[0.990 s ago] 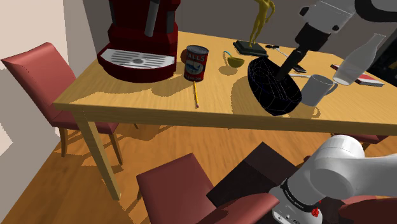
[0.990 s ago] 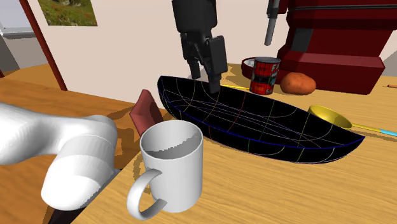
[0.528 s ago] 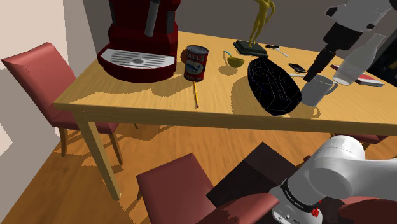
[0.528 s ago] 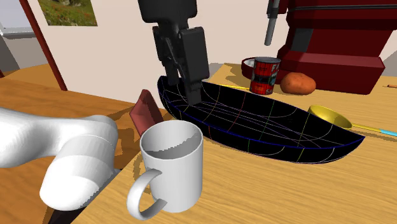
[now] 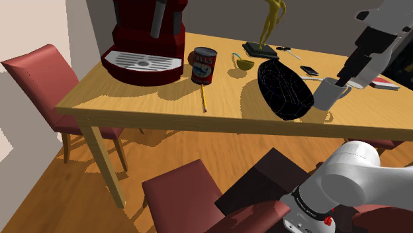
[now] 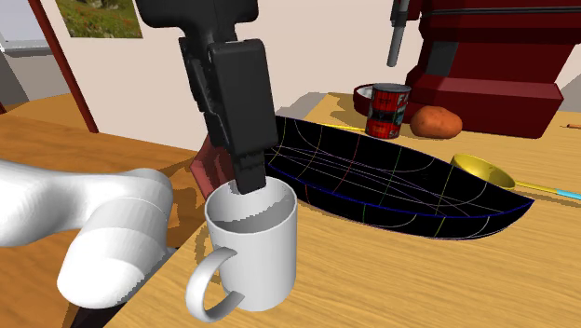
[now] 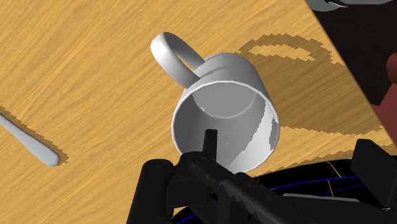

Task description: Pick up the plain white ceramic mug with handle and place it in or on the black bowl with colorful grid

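Observation:
The white mug (image 6: 253,250) stands upright on the wooden table beside the black bowl (image 6: 391,186) with coloured grid lines, its handle (image 7: 170,54) turned away from the bowl. My gripper (image 6: 247,183) hangs right over the mug's rim and is open. In the wrist view one finger (image 7: 210,143) reaches over the mug's mouth (image 7: 226,121) and the other finger (image 7: 376,173) stands off beyond the wall on the bowl side. Neither finger touches the mug. From the shoulder, the gripper (image 5: 341,81) sits above the mug (image 5: 327,94), with the bowl (image 5: 284,89) on that view's left of it.
A red coffee machine (image 5: 142,40), a red can (image 5: 204,65), a pencil (image 5: 204,99), a yellow scoop (image 5: 243,64), a statuette (image 5: 268,26) and a phone (image 5: 309,70) share the table. Red chairs (image 5: 40,73) stand around it. A grey spoon-like handle (image 7: 28,140) lies near the mug.
The gripper has moved from above the bowl, across its edge, to above the mug and come down to its rim. Mug and bowl have stayed put.

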